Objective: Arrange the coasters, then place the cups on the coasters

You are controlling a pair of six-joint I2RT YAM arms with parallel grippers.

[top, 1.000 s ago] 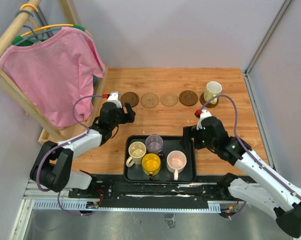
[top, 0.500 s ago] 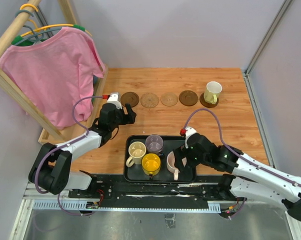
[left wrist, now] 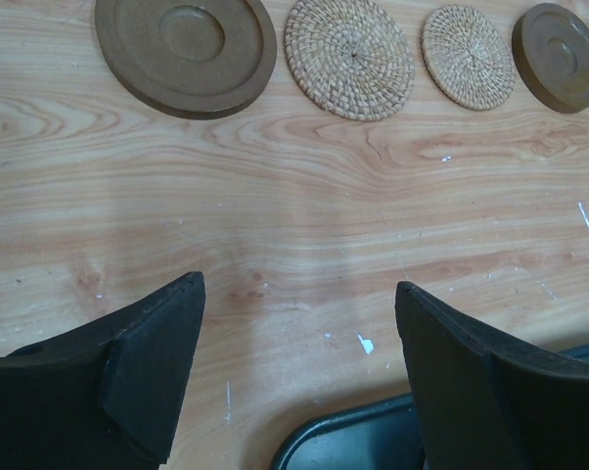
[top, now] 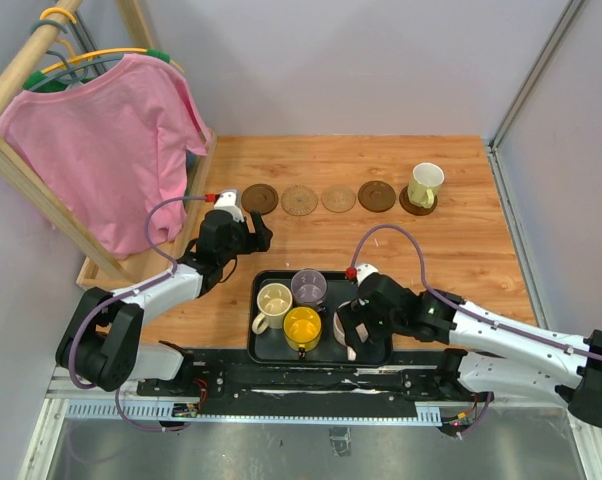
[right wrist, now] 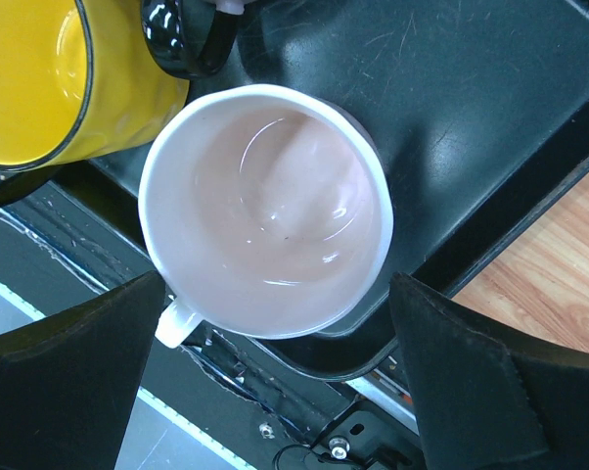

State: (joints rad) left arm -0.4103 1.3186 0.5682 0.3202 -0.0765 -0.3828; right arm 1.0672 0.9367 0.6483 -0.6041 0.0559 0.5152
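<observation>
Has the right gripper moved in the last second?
Yes. The right gripper pulled back from the coasters, toward the bases, and now hangs open over the pink mug in the tray.

The wooden table (top: pixel 461 250) is carrying five coasters (top: pixel 299 199) lining up toward twelve o'clock, a black tray (top: pixel 266 350) sitting at six, and a wooden rack (top: pixel 111 268) seemingly resting at nine.

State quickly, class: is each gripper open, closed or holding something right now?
Left gripper: open, holding nothing.
Right gripper: open, around the pink cup, not gripping it.
</observation>
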